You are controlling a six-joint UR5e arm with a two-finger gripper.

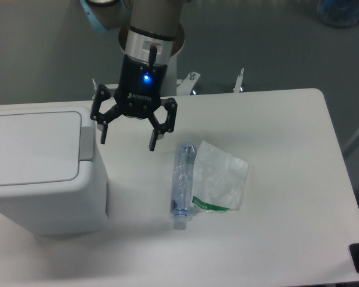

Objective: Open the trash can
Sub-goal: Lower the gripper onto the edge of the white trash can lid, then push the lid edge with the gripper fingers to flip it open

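The trash can is a big boxy white bin at the left of the table. Its flat lid lies shut, with a grey push latch at the middle of its right edge. My gripper hangs just right of the bin's top right corner, above the table. Its two black fingers are spread wide and hold nothing. The left fingertip is close beside the push latch; I cannot tell if it touches.
A crushed clear plastic bottle lies on the white table right of the gripper. A crumpled clear plastic bag with a green strip lies against it. The table's right edge is at the far right.
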